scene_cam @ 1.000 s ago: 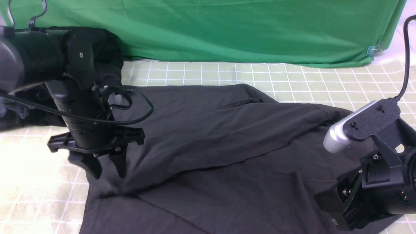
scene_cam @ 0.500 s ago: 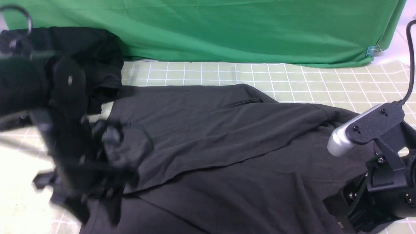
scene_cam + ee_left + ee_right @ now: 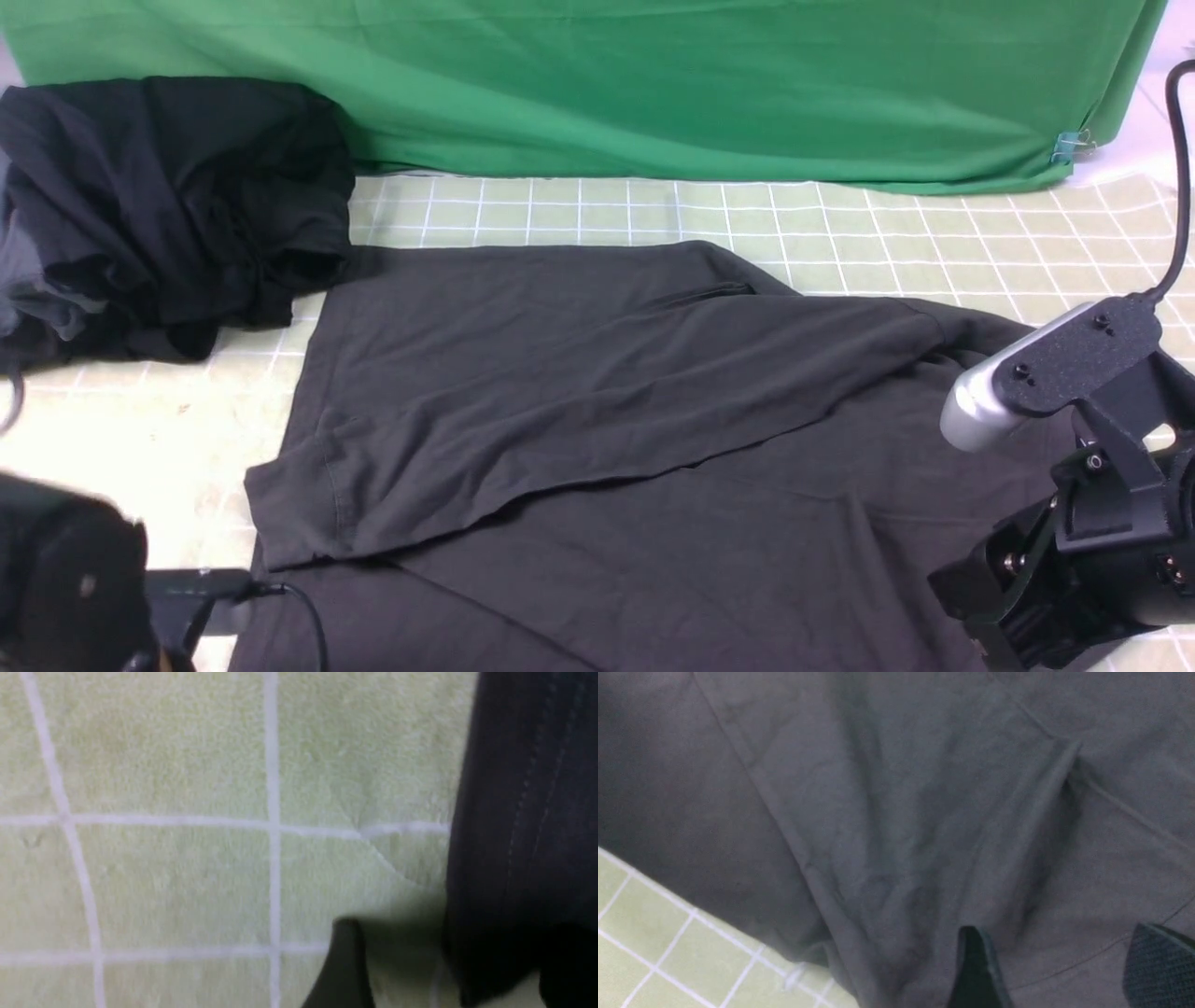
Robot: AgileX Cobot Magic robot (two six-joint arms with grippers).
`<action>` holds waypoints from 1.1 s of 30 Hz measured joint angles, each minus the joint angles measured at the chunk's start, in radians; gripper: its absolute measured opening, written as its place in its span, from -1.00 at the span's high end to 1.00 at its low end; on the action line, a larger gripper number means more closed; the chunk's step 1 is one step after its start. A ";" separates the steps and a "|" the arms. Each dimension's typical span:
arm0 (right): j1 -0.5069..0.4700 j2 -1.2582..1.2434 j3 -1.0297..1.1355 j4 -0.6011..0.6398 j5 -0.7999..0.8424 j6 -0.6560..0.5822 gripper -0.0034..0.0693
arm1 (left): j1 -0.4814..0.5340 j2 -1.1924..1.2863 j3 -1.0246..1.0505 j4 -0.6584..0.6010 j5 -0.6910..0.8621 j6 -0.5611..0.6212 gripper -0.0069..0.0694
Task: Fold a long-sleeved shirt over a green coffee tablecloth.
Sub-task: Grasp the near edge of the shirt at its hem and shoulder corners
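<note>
At the near left, the left pincer (image 3: 453, 956) hangs over the tablecloth (image 3: 840, 224), just beside the hem of the shirt (image 3: 597, 392), its jaws wide apart and holding nothing. The shirt lies spread across the middle of the cloth with one layer already laid slantwise over its body, so a first fold looks done. Its right side is rumpled and unfolded; that side and the final halving seem left. There the right pincer (image 3: 1055, 961) hovers well above the fabric, jaws parted, gripping nothing.
</note>
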 joint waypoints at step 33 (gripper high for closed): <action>0.248 0.414 0.182 0.049 -0.167 -0.137 -0.12 | -0.002 -0.174 -0.078 0.022 0.180 0.032 0.78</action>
